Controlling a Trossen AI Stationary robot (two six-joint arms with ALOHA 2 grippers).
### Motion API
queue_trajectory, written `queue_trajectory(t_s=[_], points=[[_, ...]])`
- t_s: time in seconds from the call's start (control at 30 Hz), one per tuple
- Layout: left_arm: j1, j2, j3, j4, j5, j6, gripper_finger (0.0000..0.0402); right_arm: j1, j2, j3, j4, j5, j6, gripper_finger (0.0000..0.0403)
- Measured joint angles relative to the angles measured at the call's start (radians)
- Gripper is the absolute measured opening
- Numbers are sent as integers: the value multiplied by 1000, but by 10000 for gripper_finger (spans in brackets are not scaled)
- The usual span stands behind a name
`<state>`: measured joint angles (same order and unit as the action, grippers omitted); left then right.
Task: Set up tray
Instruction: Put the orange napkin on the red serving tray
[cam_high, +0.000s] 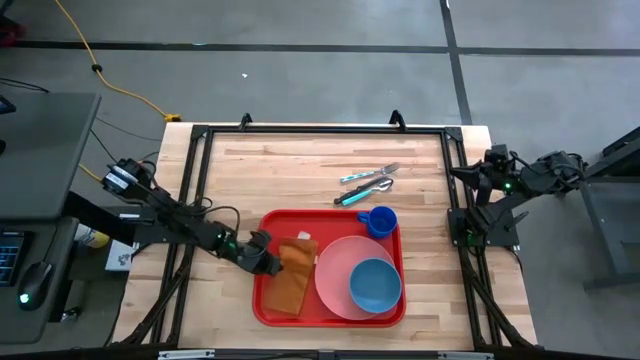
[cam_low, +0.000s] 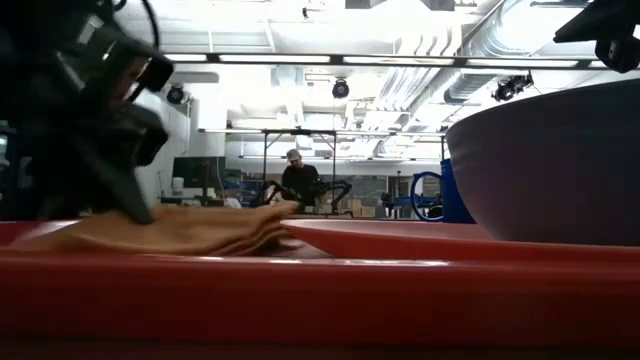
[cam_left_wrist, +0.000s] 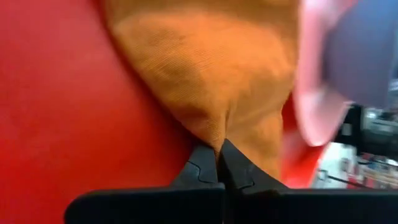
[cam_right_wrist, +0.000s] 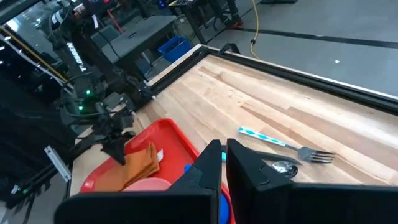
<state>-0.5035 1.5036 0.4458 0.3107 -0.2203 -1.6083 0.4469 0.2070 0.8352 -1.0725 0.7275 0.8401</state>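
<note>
- The tray (cam_high: 262, 300) is a large red plastic rectangle with rounded corners and a raised rim; it lies toward the six o'clock side of the pale wooden table (cam_high: 300, 170).
- A brown napkin (cam_high: 291, 278), soft and finely ribbed, lies folded on the tray's nine o'clock half.
- The left gripper (cam_high: 268, 263) sits at the napkin's nine o'clock edge; in the left wrist view its dark fingers (cam_left_wrist: 200, 171) are pressed together on a pinched corner of the cloth.
- A round, smooth pink plate (cam_high: 335, 275) fills the tray's three o'clock half, with a round blue bowl (cam_high: 375, 285) resting on it.
- A blue cup (cam_high: 379, 221) with a handle stands in the tray's corner at one o'clock.
- A metal fork (cam_high: 372, 173) and spoon (cam_high: 365, 190) with turquoise handles lie on bare wood at twelve o'clock from the tray.
- The right gripper (cam_high: 468, 174) waits at the table's three o'clock edge, its fingers (cam_right_wrist: 208, 168) shut, holding nothing.
</note>
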Motion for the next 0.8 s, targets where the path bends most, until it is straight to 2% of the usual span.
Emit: queue_trajectory(t_s=[0.13,0.3,0.47,0.57,0.67,0.8], points=[[-1,0,0,-29,-19,-32,16,0,0,0,0,-4,-4,2],[-1,0,0,3,-37,-31,51,0,0,0,0,-4,-11,2],[-1,-22,0,71,-108,45,77,0,0,0,0,-4,-12,3],[-1,-55,0,43,-126,60,81,0,0,0,0,-4,-19,3],[-1,-88,0,-26,-119,50,83,0,0,0,0,-4,-30,3],[-1,-110,0,-135,-39,-18,83,0,0,0,0,-4,-37,3]])
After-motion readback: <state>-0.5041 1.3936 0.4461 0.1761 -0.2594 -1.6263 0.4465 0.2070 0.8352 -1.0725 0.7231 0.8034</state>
